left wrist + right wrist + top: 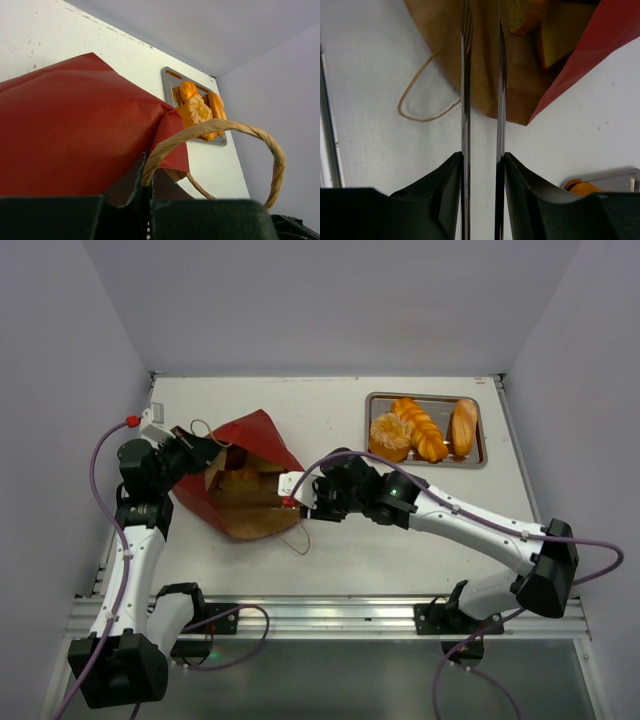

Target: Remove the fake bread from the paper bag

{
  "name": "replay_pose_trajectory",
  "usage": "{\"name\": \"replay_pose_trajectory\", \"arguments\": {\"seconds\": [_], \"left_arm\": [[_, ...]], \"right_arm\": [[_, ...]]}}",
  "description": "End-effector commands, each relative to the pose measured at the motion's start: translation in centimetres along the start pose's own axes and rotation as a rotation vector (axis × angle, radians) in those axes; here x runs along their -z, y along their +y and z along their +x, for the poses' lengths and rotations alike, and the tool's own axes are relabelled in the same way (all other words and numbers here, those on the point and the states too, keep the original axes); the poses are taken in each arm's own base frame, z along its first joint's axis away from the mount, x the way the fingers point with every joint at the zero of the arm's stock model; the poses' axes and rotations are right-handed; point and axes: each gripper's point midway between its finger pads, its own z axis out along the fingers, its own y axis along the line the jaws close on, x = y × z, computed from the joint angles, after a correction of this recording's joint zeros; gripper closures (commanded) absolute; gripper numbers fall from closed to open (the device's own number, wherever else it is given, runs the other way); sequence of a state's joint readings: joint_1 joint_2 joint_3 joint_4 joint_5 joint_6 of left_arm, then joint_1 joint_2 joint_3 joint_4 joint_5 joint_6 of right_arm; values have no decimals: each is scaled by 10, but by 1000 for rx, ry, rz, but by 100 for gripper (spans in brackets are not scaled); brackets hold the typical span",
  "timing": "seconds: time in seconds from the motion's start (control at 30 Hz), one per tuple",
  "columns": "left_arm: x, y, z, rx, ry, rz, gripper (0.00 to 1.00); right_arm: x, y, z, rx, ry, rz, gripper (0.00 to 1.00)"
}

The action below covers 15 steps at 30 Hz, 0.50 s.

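The dark red paper bag [252, 432] lies on its side at the left, its brown-lined mouth facing my right arm. A piece of fake bread [240, 480] lies inside the mouth; it also shows in the right wrist view [522, 15]. My left gripper [200, 455] is shut on the bag's upper rim [75, 130], next to a looped handle [225, 127], and holds the mouth open. My right gripper [290, 490] is open by a narrow gap and empty. Its thin blade fingers [465, 75] reach over the bag's lower lip, short of the bread.
A silver tray [423, 396] at the back right holds three fake breads [420, 428]. The bag's second handle [298, 540] lies loose on the white table in front of the bag. Walls close in the table on the left, right and far sides.
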<state>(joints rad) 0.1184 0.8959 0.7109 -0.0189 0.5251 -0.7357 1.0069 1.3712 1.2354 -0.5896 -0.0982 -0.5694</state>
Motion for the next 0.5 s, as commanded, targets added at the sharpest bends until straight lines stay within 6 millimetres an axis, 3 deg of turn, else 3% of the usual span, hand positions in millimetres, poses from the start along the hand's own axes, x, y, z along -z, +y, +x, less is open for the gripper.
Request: {"name": "replay_pose_trajectory", "arguments": {"seconds": [0.0, 0.2, 0.47], "left_arm": [[5, -9, -2, -27, 9, 30, 100], [4, -9, -1, -18, 10, 40, 100], [3, -17, -6, -25, -7, 76, 100]], "right_arm": [[-2, -52, -41, -8, -65, 260, 59], [-30, -65, -51, -7, -19, 299, 57], [-61, -63, -42, -25, 39, 270, 56]]}}
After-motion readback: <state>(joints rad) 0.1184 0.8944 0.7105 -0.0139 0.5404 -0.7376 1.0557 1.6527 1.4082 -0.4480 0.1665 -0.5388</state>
